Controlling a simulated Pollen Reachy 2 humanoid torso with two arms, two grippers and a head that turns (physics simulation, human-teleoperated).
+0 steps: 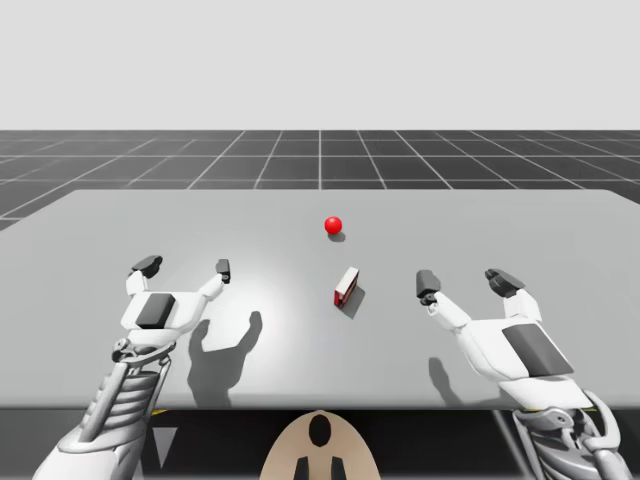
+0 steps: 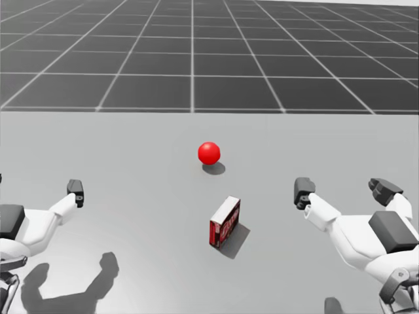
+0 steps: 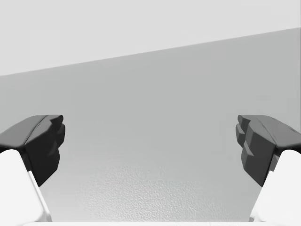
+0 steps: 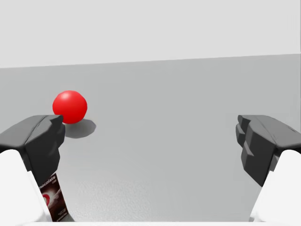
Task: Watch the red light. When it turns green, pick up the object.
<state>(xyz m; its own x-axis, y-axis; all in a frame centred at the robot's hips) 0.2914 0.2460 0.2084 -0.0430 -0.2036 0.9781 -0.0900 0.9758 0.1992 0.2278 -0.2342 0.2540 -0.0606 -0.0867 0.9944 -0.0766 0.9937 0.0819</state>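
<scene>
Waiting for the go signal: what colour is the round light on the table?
Red, not green. The light shows best in the head view, beyond the red box.

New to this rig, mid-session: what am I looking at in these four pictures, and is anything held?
A simulated robot torso with two arms sits at a grey table. Picture one looks down from a fixed camera above; picture two is its head camera; the last two are wrist cameras, left then right. On the table: a red ball light and, nearer the robot, a small red box standing upright. The left gripper and right gripper are open, holding nothing.
</scene>
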